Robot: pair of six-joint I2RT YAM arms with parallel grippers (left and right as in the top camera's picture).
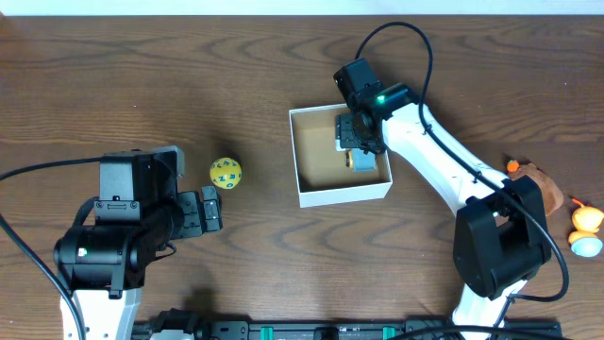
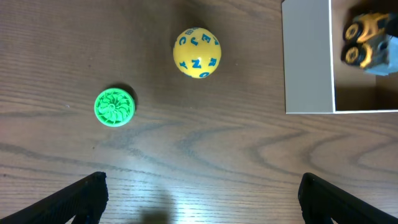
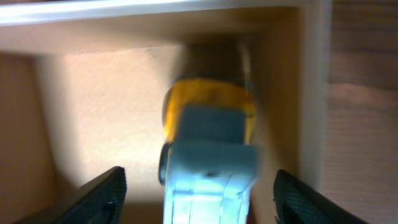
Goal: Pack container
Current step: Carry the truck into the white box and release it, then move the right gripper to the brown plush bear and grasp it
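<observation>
Dark wood-grain table (image 1: 113, 85), even light

Right claw (image 1: 359, 144) hangs over a small toy (image 1: 361, 163) inside the container (image 1: 344, 194).

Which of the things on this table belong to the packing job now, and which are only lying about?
In the job: container, toy truck inside it, right gripper open over the truck.
Lying about, perhaps to be packed later: yellow letter ball, green disc, brown toy, orange toy.
</observation>
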